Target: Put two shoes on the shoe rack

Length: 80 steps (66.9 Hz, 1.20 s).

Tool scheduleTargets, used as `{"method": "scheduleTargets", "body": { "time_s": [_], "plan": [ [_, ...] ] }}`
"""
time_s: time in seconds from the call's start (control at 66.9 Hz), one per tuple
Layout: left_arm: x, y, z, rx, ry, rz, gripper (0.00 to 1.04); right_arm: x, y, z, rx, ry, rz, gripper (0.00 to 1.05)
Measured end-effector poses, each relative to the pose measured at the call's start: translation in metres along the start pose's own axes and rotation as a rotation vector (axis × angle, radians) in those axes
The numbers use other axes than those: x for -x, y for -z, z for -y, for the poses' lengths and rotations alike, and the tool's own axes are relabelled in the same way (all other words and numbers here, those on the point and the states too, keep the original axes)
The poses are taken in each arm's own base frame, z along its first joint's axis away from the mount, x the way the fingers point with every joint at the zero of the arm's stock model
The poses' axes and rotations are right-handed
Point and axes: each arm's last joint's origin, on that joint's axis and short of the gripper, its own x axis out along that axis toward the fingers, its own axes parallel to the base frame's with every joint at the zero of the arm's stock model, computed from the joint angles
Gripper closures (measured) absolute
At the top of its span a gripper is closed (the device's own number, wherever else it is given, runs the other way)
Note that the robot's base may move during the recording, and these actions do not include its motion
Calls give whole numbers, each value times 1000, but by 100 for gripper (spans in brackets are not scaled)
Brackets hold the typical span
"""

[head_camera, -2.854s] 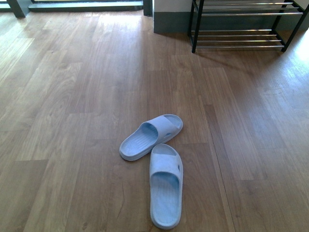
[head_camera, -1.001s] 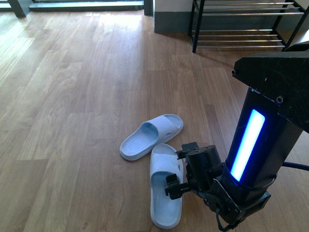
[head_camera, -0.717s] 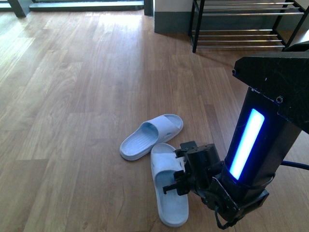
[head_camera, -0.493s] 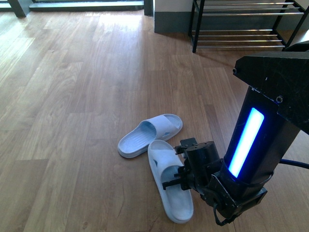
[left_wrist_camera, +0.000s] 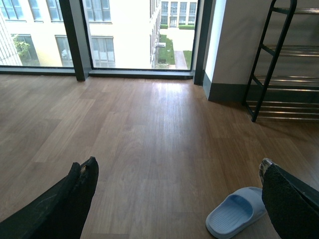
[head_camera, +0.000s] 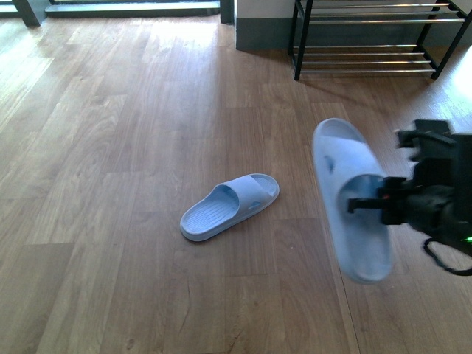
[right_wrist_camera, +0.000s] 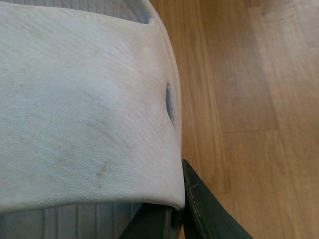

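One pale blue slide hangs in the air at the right of the front view, blurred and tilted, with my right gripper shut on its strap. The right wrist view is filled by that slide's strap, a dark finger pressed against its edge. The other pale blue slide lies on the wooden floor near the middle, and it shows in the left wrist view as well. My left gripper is open above the floor, holding nothing. The shoe rack stands at the far right.
A grey-based wall pillar stands just left of the rack. Tall windows with dark frames line the far side. Wooden floor stretches wide to the left.
My right gripper has lifted the nearer slide off the floor and carried it up and to the right. The other slide stays put.
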Motion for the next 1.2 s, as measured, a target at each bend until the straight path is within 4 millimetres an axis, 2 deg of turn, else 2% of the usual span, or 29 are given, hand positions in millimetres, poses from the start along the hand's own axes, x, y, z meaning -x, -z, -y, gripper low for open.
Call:
{"method": "scheduleTargets", "body": {
  "time_s": [0.194,0.254,0.344,1.196],
  "plan": [
    [0,0,0,0,0,0,9,82,-34,24,-50,-66,83,103],
    [0,0,0,0,0,0,9,94,-41,24,-49,-72,134,103],
    [0,0,0,0,0,0,9,98,-46,24,-48,-76,160,103],
    [0,0,0,0,0,0,9,98,-43,25,-50,-74,148,103]
  ]
}}
